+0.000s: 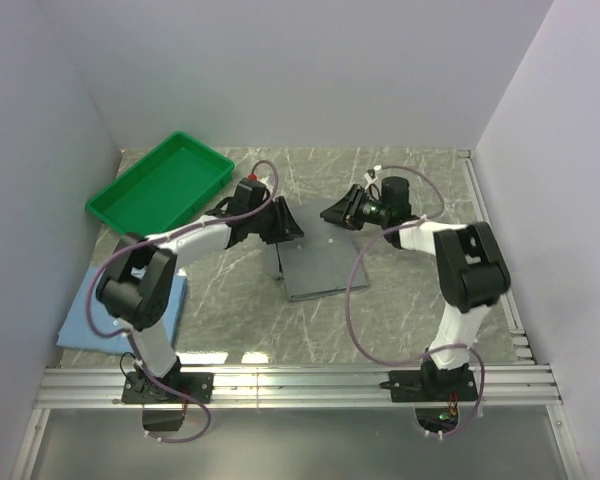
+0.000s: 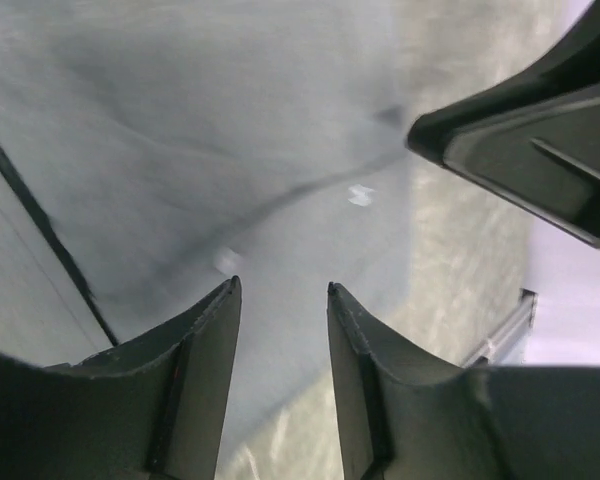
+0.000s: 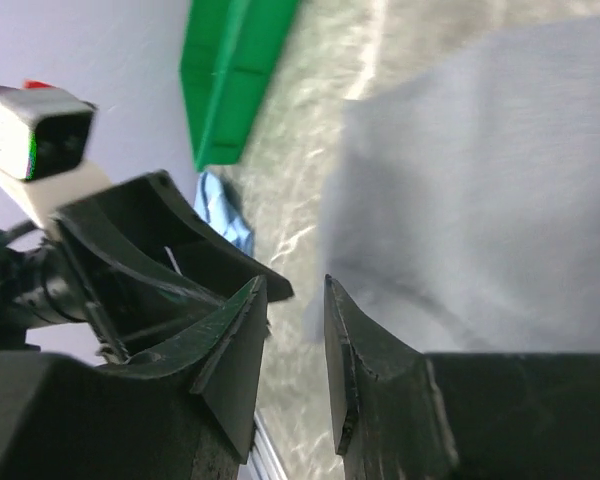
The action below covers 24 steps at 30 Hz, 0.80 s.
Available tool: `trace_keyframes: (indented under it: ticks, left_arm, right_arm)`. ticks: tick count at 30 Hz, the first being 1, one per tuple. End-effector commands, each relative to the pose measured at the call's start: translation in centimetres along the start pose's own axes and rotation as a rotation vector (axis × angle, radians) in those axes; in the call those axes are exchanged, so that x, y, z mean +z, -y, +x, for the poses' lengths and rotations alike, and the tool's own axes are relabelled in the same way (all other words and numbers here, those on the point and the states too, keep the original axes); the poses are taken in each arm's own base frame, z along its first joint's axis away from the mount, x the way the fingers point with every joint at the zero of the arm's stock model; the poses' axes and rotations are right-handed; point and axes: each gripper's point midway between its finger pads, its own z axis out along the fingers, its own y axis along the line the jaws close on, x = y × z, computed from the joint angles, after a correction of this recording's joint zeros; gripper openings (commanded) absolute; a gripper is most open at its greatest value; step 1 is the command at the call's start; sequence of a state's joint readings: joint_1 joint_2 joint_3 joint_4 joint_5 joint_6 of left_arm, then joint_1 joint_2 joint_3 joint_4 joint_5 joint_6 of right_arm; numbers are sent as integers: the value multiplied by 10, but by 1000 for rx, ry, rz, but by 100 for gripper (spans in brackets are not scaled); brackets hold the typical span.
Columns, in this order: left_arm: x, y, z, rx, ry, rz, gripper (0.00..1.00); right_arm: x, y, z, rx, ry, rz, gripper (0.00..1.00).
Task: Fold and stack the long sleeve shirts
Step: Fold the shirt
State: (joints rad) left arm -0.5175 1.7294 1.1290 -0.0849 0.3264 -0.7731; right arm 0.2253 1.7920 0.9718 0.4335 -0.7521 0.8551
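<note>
The grey shirt lies folded into a flat rectangle near the middle of the table, between the two arms; the light blue shirt lies flat at the near left edge of the table, partly hidden under the left arm and well apart from the grey one; the green tray sits at the far left corner. The left gripper is at the far left corner of the grey shirt and the right gripper is just beside it over the far edge, their tips pointing toward each other and close together but apart; whether either one touches the cloth cannot be told from above. In the left wrist view the left gripper has its fingers spread partway with a clear gap and nothing between them; the grey shirt fills the space beneath, blurred, with a soft crease running across it, and the right gripper shows at the upper right. In the right wrist view the right gripper also stands partly spread and pinches nothing; the grey shirt lies to its right, the green tray shows at the top, a bit of the light blue shirt shows below the tray, and the left gripper sits close on the left.
</note>
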Motion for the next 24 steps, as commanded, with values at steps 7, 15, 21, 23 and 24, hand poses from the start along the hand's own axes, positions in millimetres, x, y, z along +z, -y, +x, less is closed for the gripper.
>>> trace_keyframes:
  ticks: [7, 15, 21, 23, 24]
  left_arm:
    - [38, -65, 55, -179, -131, -35, 43]
    - [16, -58, 42, -155, -92, -26, 43]
    - [9, -17, -18, -70, 16, 15, 44]
    - [16, -14, -35, -63, 39, 9, 44]
    - [20, -14, -39, -64, 41, 9, 44]
  right_arm:
    - [22, 88, 7, 160, 46, 74, 37]
    - [4, 57, -12, 95, 81, 27, 37]
    - [16, -2, -48, 18, 95, -69, 37]
    - [29, -12, -54, 11, 76, -94, 38]
    - [34, -14, -55, 12, 70, -101, 38]
